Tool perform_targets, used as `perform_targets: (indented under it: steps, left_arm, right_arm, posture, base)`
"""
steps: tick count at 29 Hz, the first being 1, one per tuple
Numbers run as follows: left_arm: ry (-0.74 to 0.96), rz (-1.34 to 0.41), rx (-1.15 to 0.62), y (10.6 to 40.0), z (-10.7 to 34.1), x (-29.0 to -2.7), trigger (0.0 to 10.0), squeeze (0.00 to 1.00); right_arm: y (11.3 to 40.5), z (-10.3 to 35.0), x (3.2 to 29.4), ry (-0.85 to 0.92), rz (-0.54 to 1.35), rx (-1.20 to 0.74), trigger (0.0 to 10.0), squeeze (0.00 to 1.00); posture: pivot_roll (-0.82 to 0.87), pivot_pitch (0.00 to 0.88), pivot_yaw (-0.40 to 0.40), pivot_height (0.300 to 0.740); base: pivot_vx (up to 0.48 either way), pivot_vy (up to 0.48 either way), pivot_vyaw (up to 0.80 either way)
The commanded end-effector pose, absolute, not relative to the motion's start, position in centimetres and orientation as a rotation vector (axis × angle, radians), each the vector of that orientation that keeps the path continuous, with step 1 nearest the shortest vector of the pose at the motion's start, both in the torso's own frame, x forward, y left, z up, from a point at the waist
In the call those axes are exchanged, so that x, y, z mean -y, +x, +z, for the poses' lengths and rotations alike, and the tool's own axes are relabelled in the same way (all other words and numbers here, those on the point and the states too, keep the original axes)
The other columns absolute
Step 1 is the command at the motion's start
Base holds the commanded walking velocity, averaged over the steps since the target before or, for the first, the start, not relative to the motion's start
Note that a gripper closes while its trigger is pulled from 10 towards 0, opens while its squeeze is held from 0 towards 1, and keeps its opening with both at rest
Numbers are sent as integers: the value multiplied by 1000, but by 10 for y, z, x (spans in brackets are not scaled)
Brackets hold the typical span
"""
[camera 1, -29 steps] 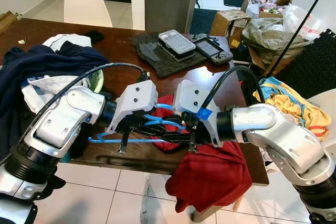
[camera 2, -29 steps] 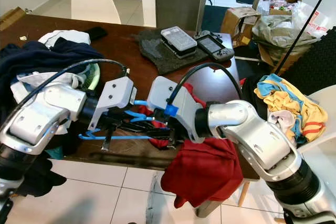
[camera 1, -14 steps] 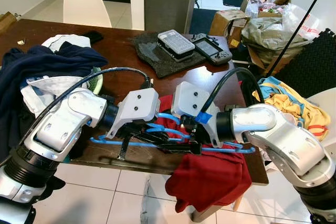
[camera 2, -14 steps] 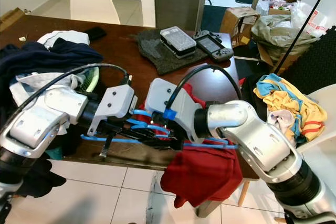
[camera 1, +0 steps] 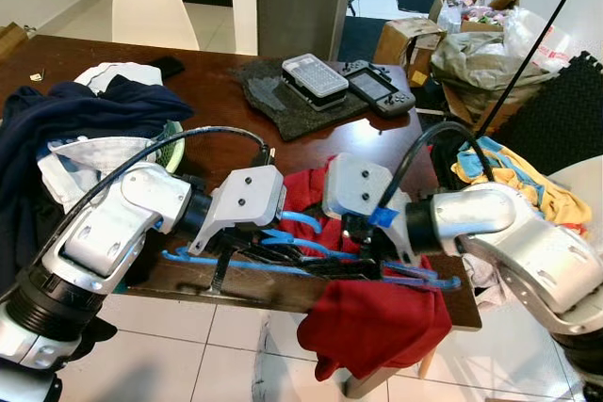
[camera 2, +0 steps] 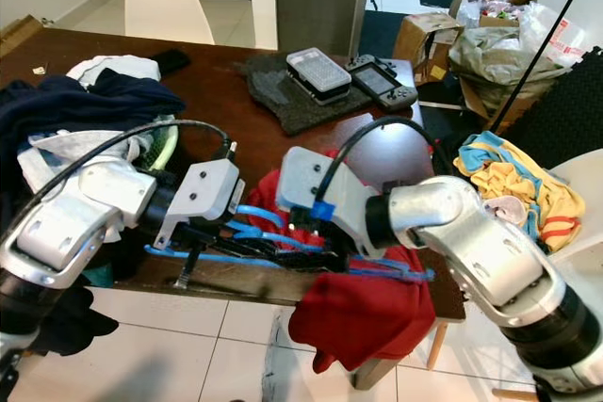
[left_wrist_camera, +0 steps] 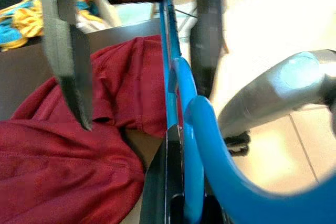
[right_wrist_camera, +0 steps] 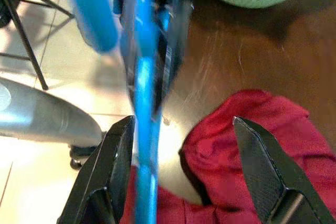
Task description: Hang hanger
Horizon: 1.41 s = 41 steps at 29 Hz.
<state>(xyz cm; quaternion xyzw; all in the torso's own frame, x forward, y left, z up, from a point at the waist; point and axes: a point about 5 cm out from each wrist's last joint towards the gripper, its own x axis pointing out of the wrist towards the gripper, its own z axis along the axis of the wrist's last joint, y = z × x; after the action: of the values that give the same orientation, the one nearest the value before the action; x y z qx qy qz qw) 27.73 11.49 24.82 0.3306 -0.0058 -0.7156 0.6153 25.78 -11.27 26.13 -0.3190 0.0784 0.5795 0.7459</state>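
A blue plastic hanger (camera 1: 283, 265) lies level over the front edge of the dark wooden table (camera 1: 217, 138), its bar reaching from left to right. My left gripper (camera 1: 283, 249) is shut on it near the hook (left_wrist_camera: 202, 124). My right gripper (camera 1: 369, 266) faces the left one. Its fingers (right_wrist_camera: 107, 182) stand wide apart, and the hanger bar (right_wrist_camera: 143, 103) runs just inside one of them. A red garment (camera 1: 372, 322) drapes off the table edge beneath both grippers.
A heap of dark blue and white clothes (camera 1: 85, 115) covers the table's left. A grey mat with a device (camera 1: 316, 77) and a game console (camera 1: 380, 89) lie at the back. Colourful clothes (camera 1: 509, 176) sit at the right, boxes and bags (camera 1: 471, 44) behind, a white chair (camera 1: 151, 7) far left.
My right gripper has moved right along the hanger, whose right end now shows past it. The left arm has shifted slightly.
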Motion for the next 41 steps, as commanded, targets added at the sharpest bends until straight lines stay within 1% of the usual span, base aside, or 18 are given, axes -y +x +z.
perform_targets:
  steps: [1, 8, 9, 16, 18, 19, 20, 22, 25, 31, 32, 37, 38, 41]
  left_arm:
    - [792, -1668, -14, 274, 245, -118, 10000, 0]
    - [800, -1666, -20, 275, 245, -119, 10000, 0]
    - [802, -1662, -21, 275, 245, -119, 10000, 0]
    - [807, -1636, -4, 277, 247, -118, 10000, 0]
    - [824, -1582, 32, 283, 250, -116, 10000, 0]
    - [824, -1582, 32, 283, 250, -116, 10000, 0]
    - [845, -1531, 61, 288, 252, -114, 10000, 0]
    - [845, -1531, 61, 288, 252, -114, 10000, 0]
    - [904, -1437, 105, 299, 253, -109, 10000, 0]
    - [875, -1421, 126, 301, 253, -104, 10000, 0]
    - [830, -1439, 120, 300, 254, -103, 10000, 1000]
    - [781, -1449, 140, 298, 258, -103, 10000, 1000]
    - [743, -1432, 173, 300, 267, -107, 10000, 1000]
    - [726, -1426, 187, 301, 272, -110, 10000, 1000]
  right_arm:
    - [256, 266, 115, -714, 1269, -144, 10000, 0]
    - [257, 271, 118, -693, 1258, -129, 10000, 0]
    - [257, 273, 118, -678, 1256, -120, 0, 0]
    - [257, 273, 117, -661, 1253, -118, 0, 0]
    - [257, 272, 116, -654, 1259, -119, 0, 0]
    - [257, 272, 116, -654, 1259, -119, 0, 0]
    - [257, 272, 115, -647, 1263, -116, 0, 0]
    - [257, 272, 115, -647, 1263, -116, 0, 0]
    - [258, 271, 113, -629, 1260, -109, 0, 0]
    - [263, 271, 112, -608, 1222, -102, 0, 0]
    - [264, 272, 113, -604, 1211, -100, 0, 0]
    - [266, 272, 113, -592, 1196, -95, 0, 0]
    - [266, 272, 113, -590, 1189, -95, 0, 0]
    - [267, 272, 114, -588, 1183, -96, 0, 0]
  posture:
    - [44, 132, -6, 740]
    - [44, 135, -4, 740]
    - [43, 140, -2, 740]
    - [44, 143, 0, 740]
    - [45, 144, 0, 740]
    - [45, 144, 0, 740]
    - [46, 146, -1, 740]
    - [46, 146, -1, 740]
    - [44, 146, 1, 740]
    - [44, 146, 1, 740]
    - [44, 146, 1, 740]
    - [44, 146, 1, 740]
    - [41, 152, 0, 740]
    - [41, 152, 0, 740]
  base:
    - [0, 0, 0]
    - [0, 0, 0]
    - [0, 0, 0]
    - [0, 0, 0]
    - [0, 0, 0]
    - [0, 0, 0]
    - [0, 0, 0]
    - [0, 0, 0]
    - [0, 0, 0]
    - [0, 0, 0]
    - [0, 0, 0]
    - [0, 0, 0]
    - [0, 0, 0]
    - [0, 0, 0]
